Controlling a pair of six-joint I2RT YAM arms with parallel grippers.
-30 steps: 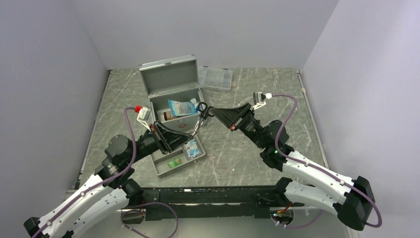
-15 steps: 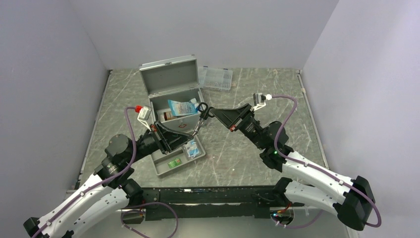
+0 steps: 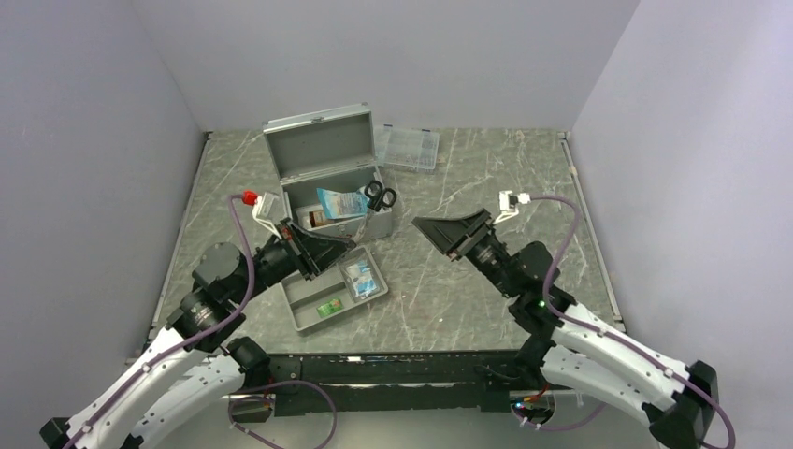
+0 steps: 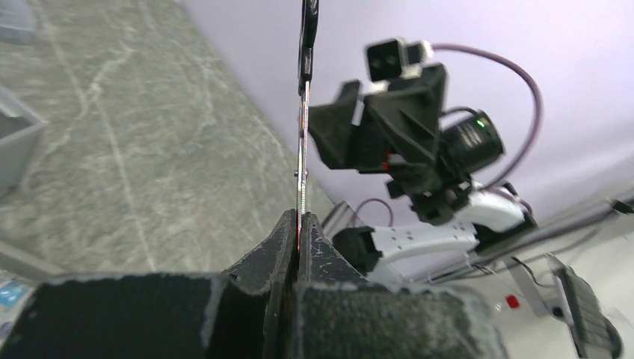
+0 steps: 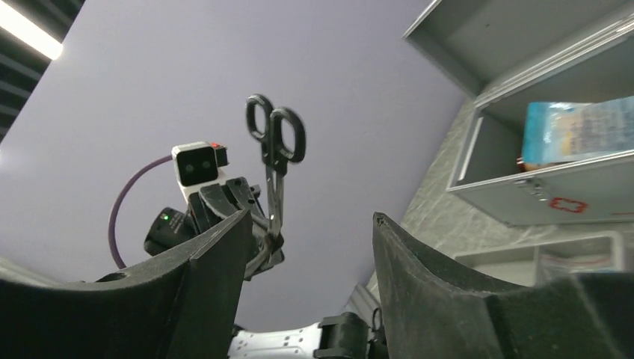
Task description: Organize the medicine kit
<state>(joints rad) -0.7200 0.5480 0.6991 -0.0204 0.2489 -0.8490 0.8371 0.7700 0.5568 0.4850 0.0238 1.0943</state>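
Observation:
The medicine kit (image 3: 323, 154) is a grey metal box that stands open at the back left, its lid upright. A blue packet (image 3: 341, 201) leans inside it. My left gripper (image 3: 349, 246) is shut on the blade end of black-handled scissors (image 3: 379, 196), whose handles stick up over the kit's front right corner. In the left wrist view the blades (image 4: 302, 149) rise edge-on from my shut gripper (image 4: 299, 221). My right gripper (image 3: 432, 227) stands open and apart from the scissors, to their right. Through its open gripper (image 5: 310, 217) I see the scissors (image 5: 275, 142) and the kit (image 5: 553, 191).
A shallow grey divided tray (image 3: 309, 297) lies in front of the kit, holding a clear packet (image 3: 361, 279) and a small green item (image 3: 328, 308). A flat clear compartment case (image 3: 408, 147) lies behind the kit to the right. Walls enclose the table on three sides.
My right gripper has opened, let go of the scissors' handles and drawn back to the right. The left gripper has kept the blades and shifted slightly left, and the scissors now stand more upright.

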